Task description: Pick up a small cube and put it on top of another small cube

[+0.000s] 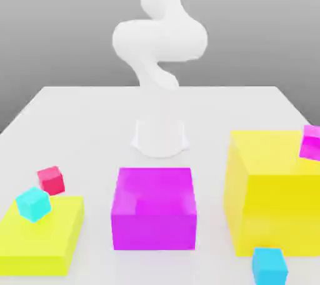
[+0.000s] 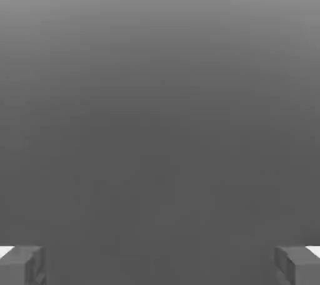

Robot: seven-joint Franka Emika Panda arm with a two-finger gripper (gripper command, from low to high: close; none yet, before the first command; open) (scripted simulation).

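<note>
White tabletop [image 1: 219, 115] — red cube [image 1: 52, 181] apart from open claw [image 2: 160, 265]

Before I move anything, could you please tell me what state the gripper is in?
White arm's two-finger gripper: open, fingers wide apart, holding nothing.

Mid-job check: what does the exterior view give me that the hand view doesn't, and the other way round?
Exterior view: the white arm, the pale table, the red cube, the cyan cube, the blue cube, the small magenta cube, the low yellow-green block, the big magenta block and the big yellow block.

Hand view: the claw, open, with nothing between its fingers.

Both: some part of the robot, and a grey backdrop.
</note>
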